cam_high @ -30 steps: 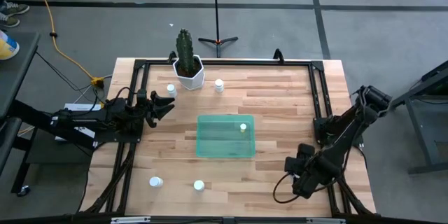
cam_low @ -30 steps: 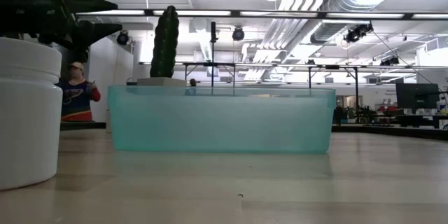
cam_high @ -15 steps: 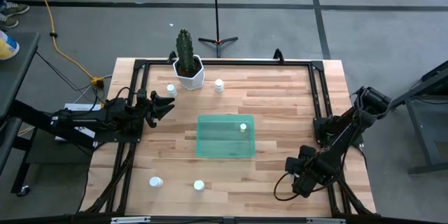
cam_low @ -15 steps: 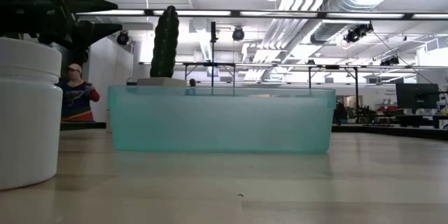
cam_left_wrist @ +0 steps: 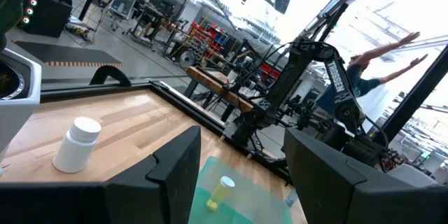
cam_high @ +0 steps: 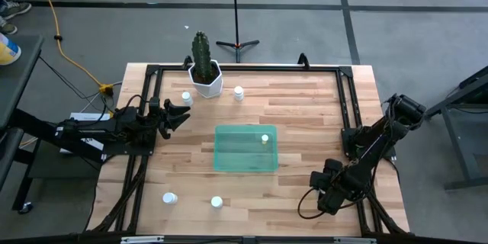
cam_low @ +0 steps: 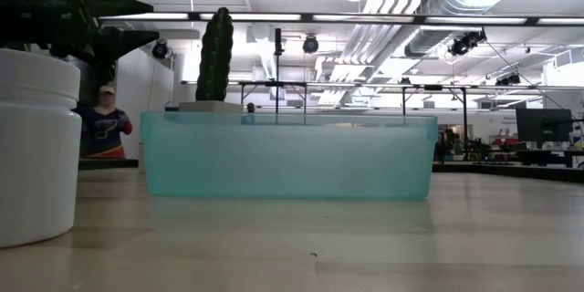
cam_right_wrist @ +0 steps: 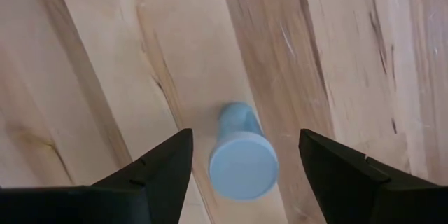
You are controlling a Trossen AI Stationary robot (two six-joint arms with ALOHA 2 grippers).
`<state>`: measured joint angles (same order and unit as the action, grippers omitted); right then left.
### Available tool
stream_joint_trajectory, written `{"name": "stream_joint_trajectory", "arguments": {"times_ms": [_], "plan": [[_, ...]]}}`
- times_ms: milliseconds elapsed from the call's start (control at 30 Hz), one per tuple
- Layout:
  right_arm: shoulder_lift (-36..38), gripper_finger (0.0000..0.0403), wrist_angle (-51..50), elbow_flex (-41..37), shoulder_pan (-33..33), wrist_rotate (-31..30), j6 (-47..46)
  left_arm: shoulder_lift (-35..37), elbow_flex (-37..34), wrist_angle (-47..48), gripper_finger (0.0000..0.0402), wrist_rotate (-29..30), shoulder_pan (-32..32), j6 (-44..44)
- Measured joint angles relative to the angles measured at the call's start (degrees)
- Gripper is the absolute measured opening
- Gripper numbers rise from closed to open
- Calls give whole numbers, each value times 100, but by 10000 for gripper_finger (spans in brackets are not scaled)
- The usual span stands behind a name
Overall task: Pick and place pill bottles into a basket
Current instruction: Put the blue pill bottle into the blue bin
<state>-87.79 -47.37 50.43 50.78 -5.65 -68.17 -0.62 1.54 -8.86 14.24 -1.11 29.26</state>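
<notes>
My right gripper (cam_high: 326,192) hangs open near the table's near right corner, pointing down. Its wrist view shows a white pill bottle (cam_right_wrist: 241,157) standing upright on the wood between the two fingers, with a gap on each side. My left gripper (cam_high: 181,114) waits open and empty at the table's left. The green basket (cam_high: 245,149) sits mid-table with a yellowish bottle (cam_high: 264,139) inside. Other white bottles stand on the table at the far left (cam_high: 186,97), far middle (cam_high: 239,91), near left (cam_high: 169,197) and near middle (cam_high: 216,202).
A white hexagonal cactus pot (cam_high: 206,76) stands at the far edge, left of centre. A black frame (cam_high: 347,99) runs along the table's sides. In the low view a large near bottle (cam_low: 32,146) stands left of the basket (cam_low: 287,157). A person (cam_low: 102,123) shows in the room beyond.
</notes>
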Motion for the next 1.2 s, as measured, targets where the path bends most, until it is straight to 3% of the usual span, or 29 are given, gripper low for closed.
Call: {"name": "stream_joint_trajectory", "arguments": {"times_ms": [700, 1200], "plan": [[0, 189, 35, 0, 0, -20, 3, 0, 0, 2, 241, 7, -2, -2], [0, 119, 35, 0, -10, 110, -3, 0, 0, 0, 241, 2, -2, -2]]}}
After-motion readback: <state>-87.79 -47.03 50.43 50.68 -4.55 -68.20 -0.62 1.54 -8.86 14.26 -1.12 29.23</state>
